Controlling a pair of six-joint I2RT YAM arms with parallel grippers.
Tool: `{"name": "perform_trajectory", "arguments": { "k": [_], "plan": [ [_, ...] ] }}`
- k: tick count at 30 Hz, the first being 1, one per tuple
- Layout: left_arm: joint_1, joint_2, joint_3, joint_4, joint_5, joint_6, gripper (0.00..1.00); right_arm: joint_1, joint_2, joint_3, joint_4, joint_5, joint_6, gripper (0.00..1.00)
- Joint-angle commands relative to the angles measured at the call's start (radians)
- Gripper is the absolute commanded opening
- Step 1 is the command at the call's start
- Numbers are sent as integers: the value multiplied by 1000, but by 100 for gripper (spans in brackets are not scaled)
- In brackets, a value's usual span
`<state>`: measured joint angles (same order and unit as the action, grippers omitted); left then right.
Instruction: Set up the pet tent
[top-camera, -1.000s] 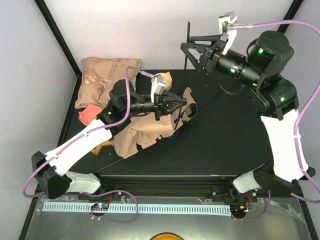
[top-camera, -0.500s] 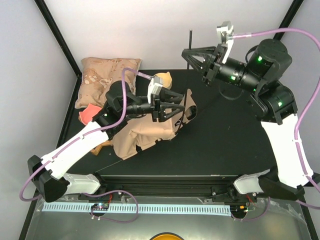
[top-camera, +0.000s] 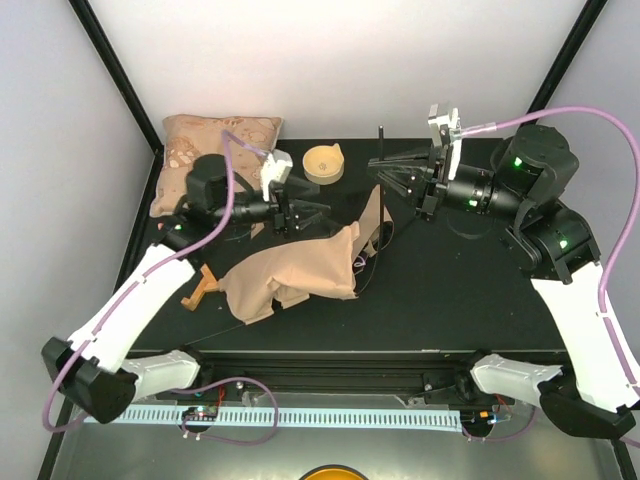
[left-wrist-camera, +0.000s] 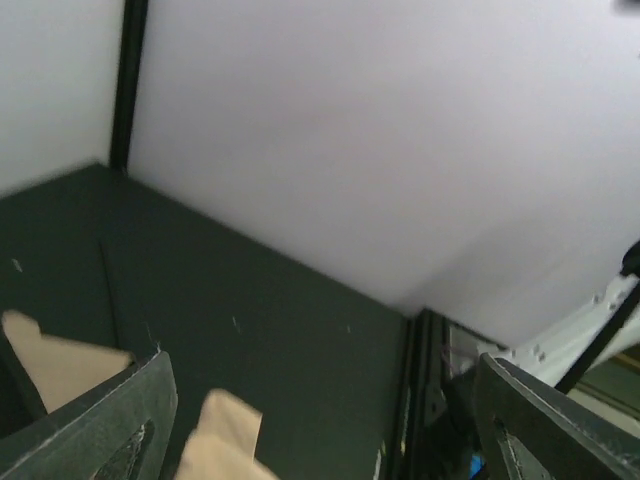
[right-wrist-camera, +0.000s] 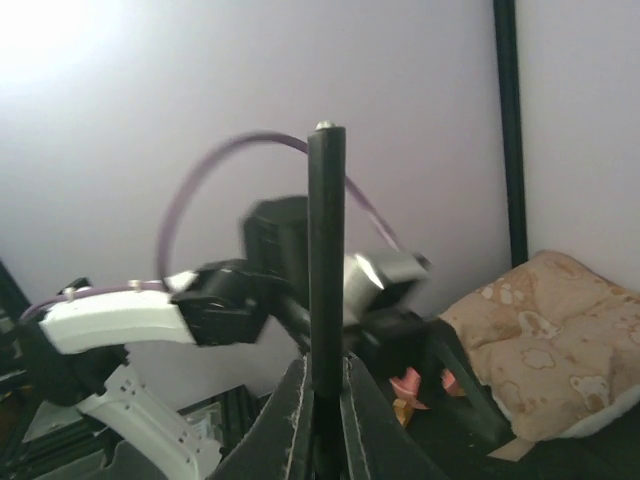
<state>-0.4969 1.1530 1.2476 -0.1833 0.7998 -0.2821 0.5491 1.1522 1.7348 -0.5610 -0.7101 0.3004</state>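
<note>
The black table (top-camera: 470, 290) starts just past the arm bases. The tent (top-camera: 295, 275) lies on it, left of the middle, a flat crumpled heap of tan cloth. One flap of it rises on the right, towards the right arm. Just left of the cloth a small brown wooden piece (top-camera: 200, 288) rests on the table.

Farther in, the left gripper (top-camera: 312, 215) hangs over the far edge of the cloth. Its fingers (left-wrist-camera: 130, 425) are spread wide, with nothing between them and only bare table and scraps of tan cloth below.

Across from it, the right gripper (top-camera: 385, 176) points left. Its fingers are pressed together on a thin black pole (right-wrist-camera: 326, 260), which stands upright and pokes out above them.

At the back sits a small tan bowl (top-camera: 325, 162). A beige patterned pillow (top-camera: 215, 150) fills the far left corner.
</note>
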Motion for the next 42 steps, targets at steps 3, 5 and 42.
{"name": "perform_trajectory", "arguments": {
  "k": [3,5,42],
  "plan": [
    [18,111,-119,-18,142,123,89,-5,6,-17,-39,-113,-21,1],
    [31,173,-118,-24,217,187,96,-5,8,-18,-44,-120,-22,1],
    [-25,507,22,-239,401,788,92,-4,25,-34,-78,-174,-19,1]
  ]
}}
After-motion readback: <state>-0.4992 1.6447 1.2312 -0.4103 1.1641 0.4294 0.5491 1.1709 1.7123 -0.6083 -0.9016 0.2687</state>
